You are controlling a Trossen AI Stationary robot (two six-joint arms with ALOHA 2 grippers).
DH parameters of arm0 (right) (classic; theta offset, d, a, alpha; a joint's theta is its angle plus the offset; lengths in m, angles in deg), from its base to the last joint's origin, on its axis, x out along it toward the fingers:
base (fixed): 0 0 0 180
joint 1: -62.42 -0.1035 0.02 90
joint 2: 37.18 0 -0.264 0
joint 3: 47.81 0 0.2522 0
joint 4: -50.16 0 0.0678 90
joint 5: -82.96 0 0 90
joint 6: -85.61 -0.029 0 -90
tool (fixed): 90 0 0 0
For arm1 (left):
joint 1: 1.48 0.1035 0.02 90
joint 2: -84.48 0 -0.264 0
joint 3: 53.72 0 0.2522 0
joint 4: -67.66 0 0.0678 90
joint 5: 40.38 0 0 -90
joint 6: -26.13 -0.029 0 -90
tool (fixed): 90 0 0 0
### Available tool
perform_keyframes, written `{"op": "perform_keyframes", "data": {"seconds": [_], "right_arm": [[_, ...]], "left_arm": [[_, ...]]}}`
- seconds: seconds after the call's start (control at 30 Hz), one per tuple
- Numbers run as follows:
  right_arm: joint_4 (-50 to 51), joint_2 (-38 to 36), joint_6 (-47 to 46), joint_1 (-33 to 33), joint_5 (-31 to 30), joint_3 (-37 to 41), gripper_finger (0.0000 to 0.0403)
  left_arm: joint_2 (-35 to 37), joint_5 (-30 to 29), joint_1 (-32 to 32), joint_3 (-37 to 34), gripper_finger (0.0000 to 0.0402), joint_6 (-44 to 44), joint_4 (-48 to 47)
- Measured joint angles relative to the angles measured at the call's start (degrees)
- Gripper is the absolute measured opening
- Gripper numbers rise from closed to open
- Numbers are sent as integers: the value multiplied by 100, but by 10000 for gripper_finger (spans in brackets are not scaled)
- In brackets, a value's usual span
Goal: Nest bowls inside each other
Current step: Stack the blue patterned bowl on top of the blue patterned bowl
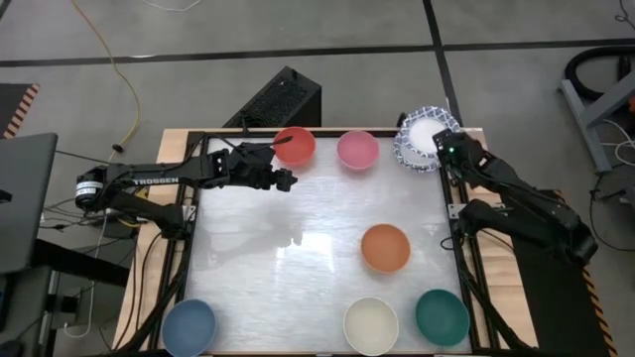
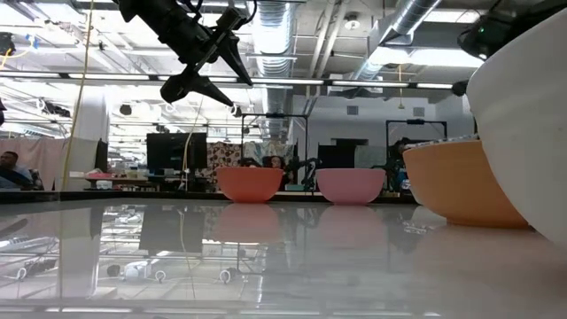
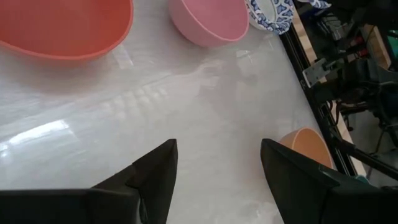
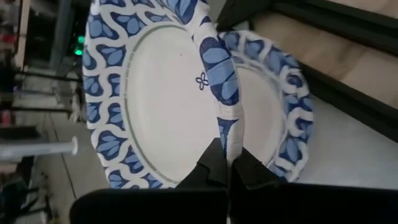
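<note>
Glossy white tabletop (image 1: 298,258), round bowls (image 1: 385,247)

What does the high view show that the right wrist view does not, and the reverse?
Only the high view shows the left gripper open near the red bowl, plus the pink bowl, orange bowl, blue bowl, cream bowl and teal bowl. Only the right wrist view shows the right gripper shut on a blue-patterned bowl's rim, a second patterned bowl behind it. Both share the patterned bowls at the table's far right corner.
</note>
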Motion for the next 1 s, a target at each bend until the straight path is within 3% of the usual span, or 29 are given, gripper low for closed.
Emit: {"op": "perform_keyframes", "data": {"seconds": [0.27,1.0], "right_arm": [[466,30,-445,-25,-85,0,4],[-112,1051,-401,-262,-158,-4,5]], "left_arm": [[0,-117,0,0,219,-8,0],[0,-105,0,0,219,-70,-9]]}}
